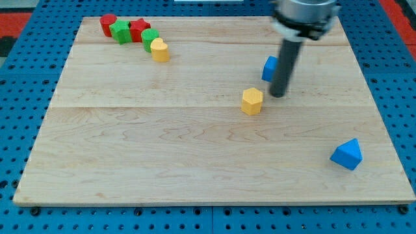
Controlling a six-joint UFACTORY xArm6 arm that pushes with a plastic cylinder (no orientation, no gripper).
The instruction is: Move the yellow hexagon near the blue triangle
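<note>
Camera view: no claw, just a rod holding nothing; my tip (278,95) sits just right of the yellow hexagon (252,101) at mid-counter (162,149), apparently not touching. Blue triangle (346,155) lies well apart, near right. Blue block (269,68) partly hidden behind rod.

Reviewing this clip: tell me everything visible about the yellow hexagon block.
The yellow hexagon block is a small, solid-looking, orange-yellow prism resting flat on the pale wooden board, near its middle. Its top face is lighter than its sides. Nothing visibly touches it; my tip stands just to the view's right of it.
</note>
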